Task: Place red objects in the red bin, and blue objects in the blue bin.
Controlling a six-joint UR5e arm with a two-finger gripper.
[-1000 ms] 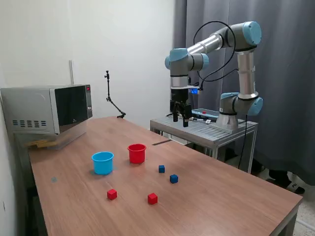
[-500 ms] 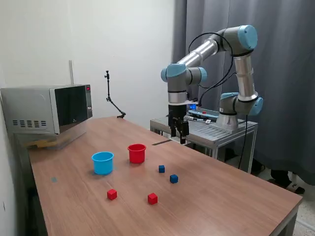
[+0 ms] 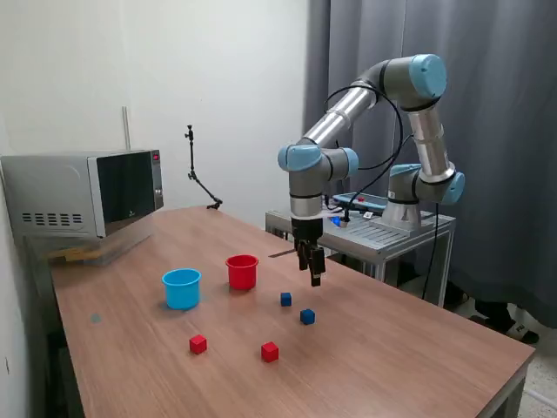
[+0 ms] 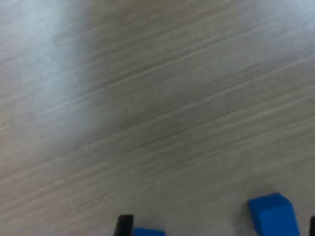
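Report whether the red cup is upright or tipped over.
Upright. In the exterior view the red cup stands on the table with its open rim facing up, beside the light blue cup.

On the worktop (image 3: 418, 348) stand two cups: one red cup (image 3: 242, 271) and one light blue cup (image 3: 181, 287). There are four small cubes: two red, one (image 3: 198, 344) nearer the blue cup and one (image 3: 270, 351) further along, and two dark blue (image 3: 285, 299) (image 3: 307, 316). One microwave (image 3: 87, 193) sits at the far corner.

arm lowered, fingers (image 3: 314, 277) now just above blue cubes (image 3: 285, 299)
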